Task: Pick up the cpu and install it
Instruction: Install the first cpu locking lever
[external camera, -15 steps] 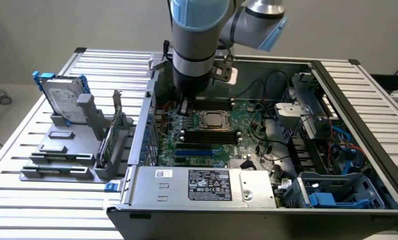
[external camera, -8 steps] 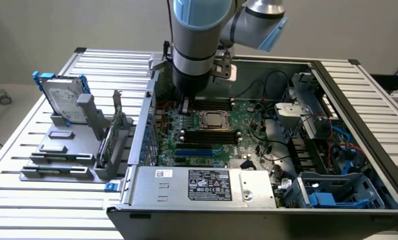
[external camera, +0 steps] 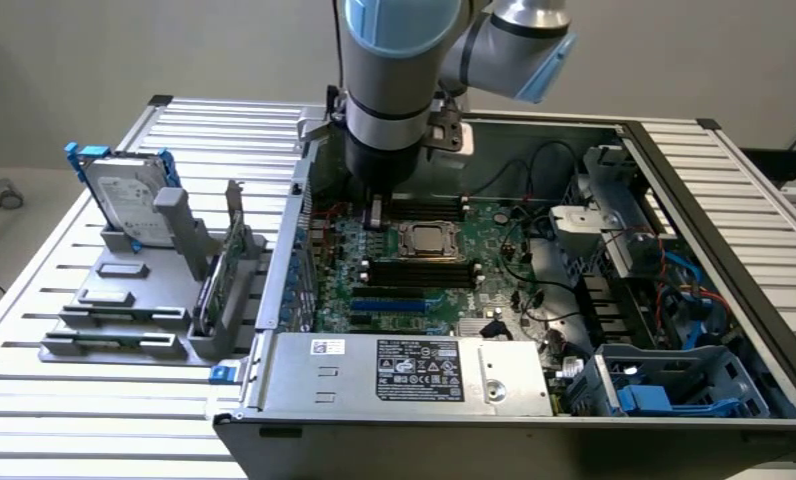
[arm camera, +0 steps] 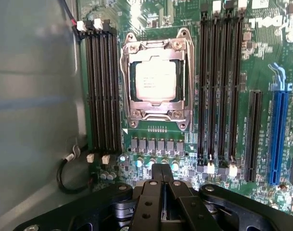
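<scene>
cpu point(arm camera: 156, 80) in socket point(arm camera: 128, 77), rim hidden; shut claw point(arm camera: 162, 173) nearby

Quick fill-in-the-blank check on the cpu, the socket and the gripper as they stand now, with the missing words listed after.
1. The cpu sits inside the metal-framed ____ on the motherboard.
2. The gripper has its fingers ____ and holds nothing.
3. The long slot on the motherboard, beyond the black memory slots, is coloured ____.
4. In the exterior view, the hard drive stands ____ the computer case.

Missing words: socket; shut; blue; outside
</scene>
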### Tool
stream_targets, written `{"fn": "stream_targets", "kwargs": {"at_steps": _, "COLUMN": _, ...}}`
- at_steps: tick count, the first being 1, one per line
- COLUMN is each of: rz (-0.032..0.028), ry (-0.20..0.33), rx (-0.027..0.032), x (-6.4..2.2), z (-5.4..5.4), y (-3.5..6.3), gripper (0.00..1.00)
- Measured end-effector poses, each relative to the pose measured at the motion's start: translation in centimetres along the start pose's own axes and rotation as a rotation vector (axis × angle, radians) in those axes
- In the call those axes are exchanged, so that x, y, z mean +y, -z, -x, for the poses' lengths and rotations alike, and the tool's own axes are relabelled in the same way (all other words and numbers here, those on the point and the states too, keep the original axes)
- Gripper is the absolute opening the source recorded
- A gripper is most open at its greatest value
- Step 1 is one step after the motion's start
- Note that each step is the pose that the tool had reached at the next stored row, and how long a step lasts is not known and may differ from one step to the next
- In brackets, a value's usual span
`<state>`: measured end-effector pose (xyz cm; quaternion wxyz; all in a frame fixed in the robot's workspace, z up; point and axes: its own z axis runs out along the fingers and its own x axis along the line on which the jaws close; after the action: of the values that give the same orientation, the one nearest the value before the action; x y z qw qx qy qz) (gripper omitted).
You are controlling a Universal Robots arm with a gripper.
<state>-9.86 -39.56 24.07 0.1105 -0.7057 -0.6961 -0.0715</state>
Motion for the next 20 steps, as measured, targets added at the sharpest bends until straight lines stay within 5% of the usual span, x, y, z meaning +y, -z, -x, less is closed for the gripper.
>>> {"fn": "stream_targets", "kwargs": {"at_steps": 3, "rz": 0.0393, "ry": 0.026, "rx": -0.0083, "x": 0.0, "z": -0.04, "y": -0.02, "gripper": 0.11}}
{"fn": "stream_targets", "kwargs": {"at_steps": 5, "rz": 0.0666, "ry": 0.04, "rx": -0.0196, "x": 0.0, "z": -0.07, "y": -0.03, "gripper": 0.11}}
{"fn": "stream_targets", "kwargs": {"at_steps": 7, "rz": 0.0928, "ry": 0.05, "rx": -0.0436, "x": -0.01, "z": -0.1, "y": -0.03, "gripper": 0.11}}
{"fn": "stream_targets", "kwargs": {"at_steps": 9, "rz": 0.1092, "ry": 0.056, "rx": -0.0786, "x": 0.0, "z": -0.19, "y": -0.05, "gripper": 0.11}}
{"fn": "stream_targets", "kwargs": {"at_steps": 11, "rz": 0.1098, "ry": 0.056, "rx": -0.113, "x": -0.01, "z": -0.53, "y": -0.15, "gripper": 0.11}}
{"fn": "stream_targets", "kwargs": {"at_steps": 20, "rz": 0.1097, "ry": 0.056, "rx": -0.1155, "x": -0.01, "z": -0.58, "y": -0.16, "gripper": 0.11}}
